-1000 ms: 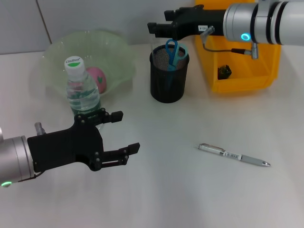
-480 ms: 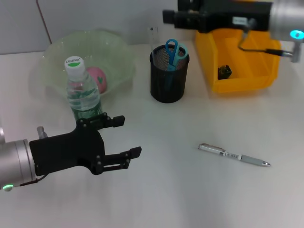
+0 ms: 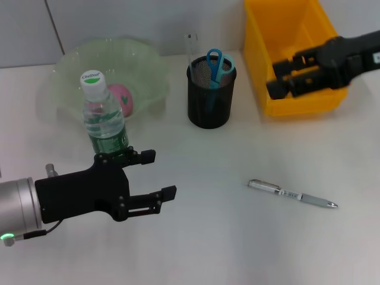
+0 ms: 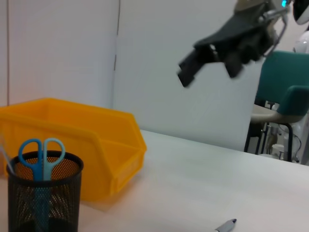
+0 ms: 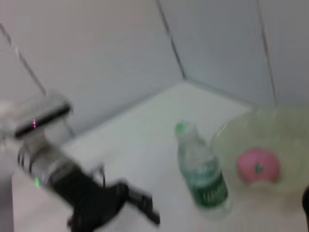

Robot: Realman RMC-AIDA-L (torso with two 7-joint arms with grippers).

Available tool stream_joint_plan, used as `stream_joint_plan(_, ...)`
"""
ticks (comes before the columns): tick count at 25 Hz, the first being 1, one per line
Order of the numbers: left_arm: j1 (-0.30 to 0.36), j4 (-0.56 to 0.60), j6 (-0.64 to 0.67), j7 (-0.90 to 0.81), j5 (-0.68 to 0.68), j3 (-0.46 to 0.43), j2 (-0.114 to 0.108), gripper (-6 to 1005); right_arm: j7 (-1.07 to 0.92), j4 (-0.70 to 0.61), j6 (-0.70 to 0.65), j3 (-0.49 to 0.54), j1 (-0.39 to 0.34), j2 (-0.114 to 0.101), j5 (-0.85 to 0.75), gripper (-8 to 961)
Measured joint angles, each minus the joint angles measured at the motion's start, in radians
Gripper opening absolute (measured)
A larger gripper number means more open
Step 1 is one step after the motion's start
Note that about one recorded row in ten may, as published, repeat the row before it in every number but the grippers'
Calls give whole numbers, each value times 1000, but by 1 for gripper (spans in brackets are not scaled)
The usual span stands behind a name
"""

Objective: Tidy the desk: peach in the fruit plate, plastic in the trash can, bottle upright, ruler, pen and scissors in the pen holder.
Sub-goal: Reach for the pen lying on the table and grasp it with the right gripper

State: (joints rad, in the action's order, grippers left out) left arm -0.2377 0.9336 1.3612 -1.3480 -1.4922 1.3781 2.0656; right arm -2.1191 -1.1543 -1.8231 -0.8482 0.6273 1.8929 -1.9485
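The pen (image 3: 293, 193) lies flat on the bare desk (image 3: 237, 237), well apart from the pen holder (image 3: 210, 95) (scissors (image 3: 215, 64) already inside). The right gripper (image 3: 280, 80) hangs over the yellow bin (image 3: 297, 104); its finger state cannot be told. The left gripper (image 3: 157, 175), fingers spread and empty, hovers just beside the upright bottle (image 3: 104, 116).

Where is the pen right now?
In the head view, the pen lies flat on the table's right side, nearer the robot than the pen holder.
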Motion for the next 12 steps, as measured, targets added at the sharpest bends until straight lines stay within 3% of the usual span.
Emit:
stream_joint_plan(3, -1, 0, -1, -13, 7, -2, 1, 827, 5, -17, -76, -41, 72, -10, -198, 761)
stream_joint_plan(6, -2, 0, -1, -16, 17, -5, 2, 827, 12, 12, -117, -84, 123, -7, -308, 776)
stream_joint_plan(8, -7, -7, -1, -18, 25, -19, 2, 827, 39, 35, -138, -136, 169, 18, -420, 792)
stream_joint_plan(9, -7, -7, -1, -18, 25, -19, 2, 827, 39, 35, -138, -136, 169, 18, -420, 803)
stream_joint_plan(11, -16, -24, 0, -18, 28, -32, 2, 827, 59, 21, -137, -181, 189, 53, -510, 826)
stream_joint_plan(12, -16, -24, 0, -18, 28, -32, 2, 827, 59, 21, -137, -181, 189, 53, -510, 826)
